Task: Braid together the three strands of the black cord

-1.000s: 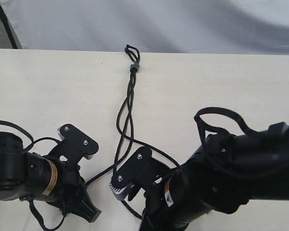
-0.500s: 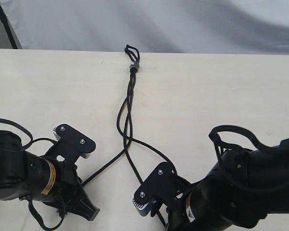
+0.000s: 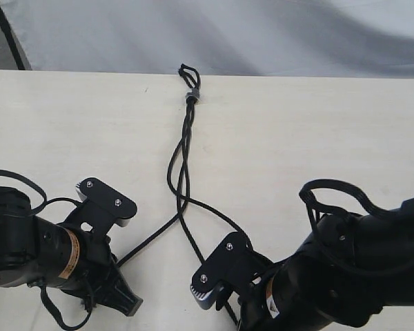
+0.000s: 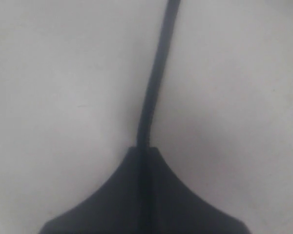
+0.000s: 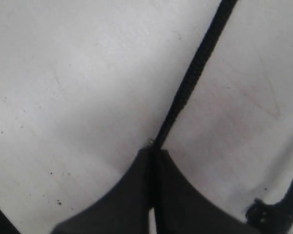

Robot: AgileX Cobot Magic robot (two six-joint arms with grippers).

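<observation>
The black cord's small loop (image 3: 187, 72) and grey band (image 3: 191, 94) lie at the table's far edge. Below the band the three strands (image 3: 183, 155) run loosely twisted, then part. One strand (image 3: 148, 240) slants to my left gripper (image 3: 116, 267), which is shut on it (image 4: 154, 83), fingertips (image 4: 136, 152) pressed together. A second strand (image 3: 195, 241) runs straight to my right gripper (image 3: 228, 303), shut on it (image 5: 193, 73). The third strand (image 3: 224, 216) curves right and goes under the right arm. A frayed knot (image 5: 256, 209) lies beside the right gripper.
The pale table (image 3: 331, 138) ends at a far edge just behind the loop, with a grey cloth backdrop (image 3: 262, 34) beyond. A thick glossy robot cable (image 3: 334, 189) arches over the right arm. Both arms crowd the near edge.
Over the first half second my right gripper drew back toward the near edge and right, pulling its strand straight. The left gripper shifted slightly. Nothing has moved since.
</observation>
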